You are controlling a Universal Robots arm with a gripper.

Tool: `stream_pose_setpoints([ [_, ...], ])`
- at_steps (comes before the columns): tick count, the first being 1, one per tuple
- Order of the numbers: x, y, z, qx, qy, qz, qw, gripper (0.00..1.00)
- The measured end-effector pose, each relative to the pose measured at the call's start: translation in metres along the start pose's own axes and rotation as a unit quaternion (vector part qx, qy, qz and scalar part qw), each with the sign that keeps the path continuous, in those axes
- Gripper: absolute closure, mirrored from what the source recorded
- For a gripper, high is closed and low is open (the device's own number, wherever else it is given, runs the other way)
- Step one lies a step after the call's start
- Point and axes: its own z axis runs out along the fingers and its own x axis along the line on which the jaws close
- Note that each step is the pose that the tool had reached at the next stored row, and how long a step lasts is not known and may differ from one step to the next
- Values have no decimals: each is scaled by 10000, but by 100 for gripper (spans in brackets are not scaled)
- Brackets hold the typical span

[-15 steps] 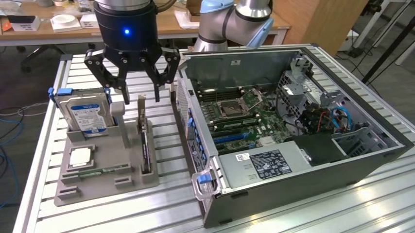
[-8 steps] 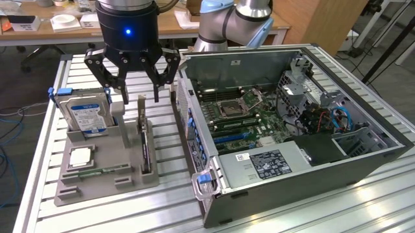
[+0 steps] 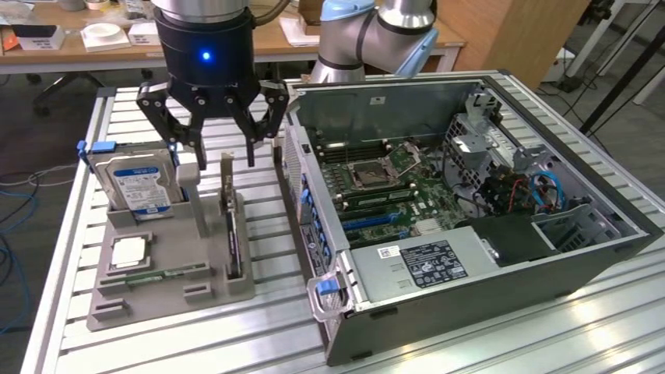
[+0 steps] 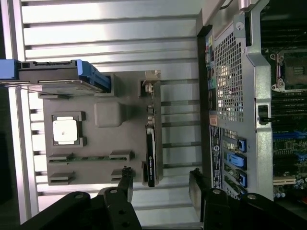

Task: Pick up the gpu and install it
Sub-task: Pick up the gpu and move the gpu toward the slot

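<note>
1. Gripper point(image 3: 226, 160) of black linked metal, with a blue light glowing on its round body, hangs from the grey and pale-blue robot arm point(image 3: 359, 35) over the far end of a grey moulded parts holder point(image 3: 208, 292).
2. Its jaws are spread wide and grasp nothing. In the wrist view one dark fingertip point(image 4: 125, 181) overlaps the holder's point(image 4: 110, 115) edge and the other lies over the table slats.
3. The gpu point(image 3: 233, 230) is a thin, dark circuit-board card with a silver metal bracket at one end. It stands on its long edge in a slot along the side of the holder nearest the computer case.
4. In the wrist view the gpu point(image 4: 150, 143) sits fully in that slot, with its bracket at the holder's hard-drive end. It lies roughly in line with the gap between the spread fingers and is not clasped by them.
5. A boxy silver hard drive point(image 3: 140, 183) with a blue-and-white label and blue clips stands upright in the holder's far corner, to the exterior view's left of the gpu. It is also seen from the wrist point(image 4: 57, 79).
6. A square silver processor chip point(image 3: 127, 251) lies flat in a recess in front of the drive, and a narrow green memory stick point(image 3: 156, 274) lies just in front of the chip.
7. An open dark-grey tower computer case point(image 3: 582, 257) lies on its side just beside the holder, on the exterior view's right. Its green motherboard point(image 3: 395, 195) is exposed.
8. Everything rests on a silver slatted aluminium table point(image 3: 260, 335).
</note>
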Motion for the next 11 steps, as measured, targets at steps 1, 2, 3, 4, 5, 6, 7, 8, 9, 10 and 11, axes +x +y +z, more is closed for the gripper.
stream_pose_setpoints([
  [1, 0, -1, 8, 0, 0, 0, 10000, 41],
  [2, 0, -2, 17, 0, 0, 0, 10000, 41],
  [3, -1, -4, 26, 0, 0, 0, 10000, 41],
  [4, -1, -7, 35, 0, 0, -1, 10000, 41],
  [5, -1, -9, 43, 0, 0, 0, 10000, 41],
  [6, -1, -10, 51, 0, 0, 0, 10000, 41],
  [7, -1, -12, 59, 0, 0, 0, 10000, 41],
  [8, -1, -13, 66, 0, 0, 0, 10000, 41],
  [9, -1, -14, 73, 0, 0, 0, 10000, 41],
  [10, -1, -14, 80, 0, 0, 0, 10000, 41],
  [11, -1, -15, 85, 0, 0, 0, 10000, 41],
])
